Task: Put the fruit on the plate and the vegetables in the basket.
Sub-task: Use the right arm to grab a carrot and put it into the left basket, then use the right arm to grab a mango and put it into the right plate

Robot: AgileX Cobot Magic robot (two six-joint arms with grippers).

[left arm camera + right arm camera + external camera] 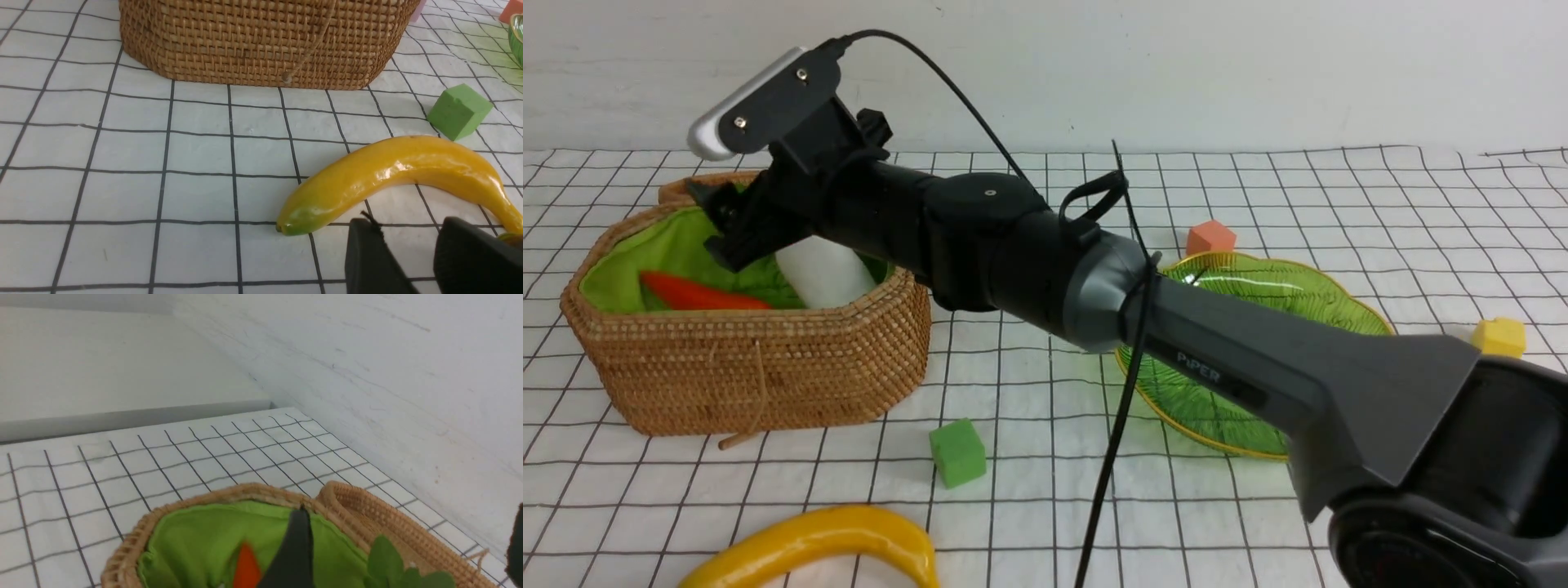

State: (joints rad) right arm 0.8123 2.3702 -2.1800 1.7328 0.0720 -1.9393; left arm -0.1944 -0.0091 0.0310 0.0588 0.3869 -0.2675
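right tool (716, 225) spread wide above radish (822, 274) and carrot (699, 294) in basket (752, 376).

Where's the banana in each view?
Front: banana at the bottom edge, left of centre, partly cut off.
Left wrist: banana between the basket and the left hand, beside the green cube.
Right wrist: not in it.
Shared landmark: the basket, in all three.

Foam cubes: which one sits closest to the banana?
The green cube, just beyond the banana; the orange cube and yellow cube sit far off by the plate.
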